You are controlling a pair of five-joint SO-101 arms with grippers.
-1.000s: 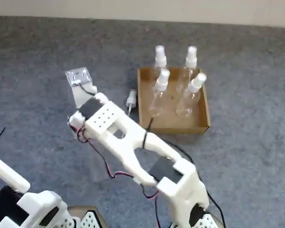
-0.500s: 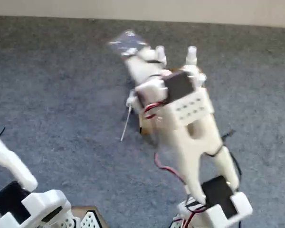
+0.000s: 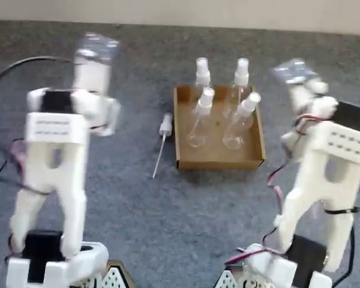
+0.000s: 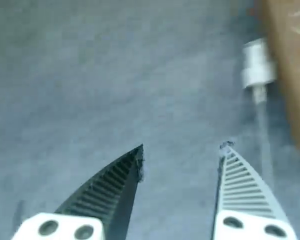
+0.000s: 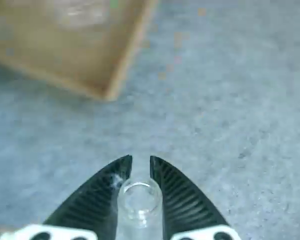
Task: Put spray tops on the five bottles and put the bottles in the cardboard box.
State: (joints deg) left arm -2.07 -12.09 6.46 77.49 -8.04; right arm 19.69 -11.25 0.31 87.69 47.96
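A cardboard box (image 3: pixel 219 161) stands mid-carpet and holds several clear bottles (image 3: pixel 198 123) with white spray tops on, upright or leaning. A loose spray top (image 3: pixel 164 126) with its thin tube lies on the carpet just left of the box. The left wrist view shows that spray top (image 4: pixel 257 65) beside the box wall (image 4: pixel 290 75), ahead of my open, empty left gripper (image 4: pixel 182 152). My right gripper (image 5: pixel 141 162) is shut on the neck of a clear, capless bottle (image 5: pixel 139 197), held over bare carpet past a corner of the box (image 5: pixel 110 90). The right arm (image 3: pixel 330 150) stands right of the box.
Grey carpet covers the whole work area, with a pale wall strip along the far edge. The left arm (image 3: pixel 54 138) rises tall at the left, with a black cable (image 3: pixel 12 72) looping behind it. Both arm bases sit at the near edge.
The right arm swung from left of the box, across it, to its right side. The left arm rose from the near left corner to stand tall over the left carpet.
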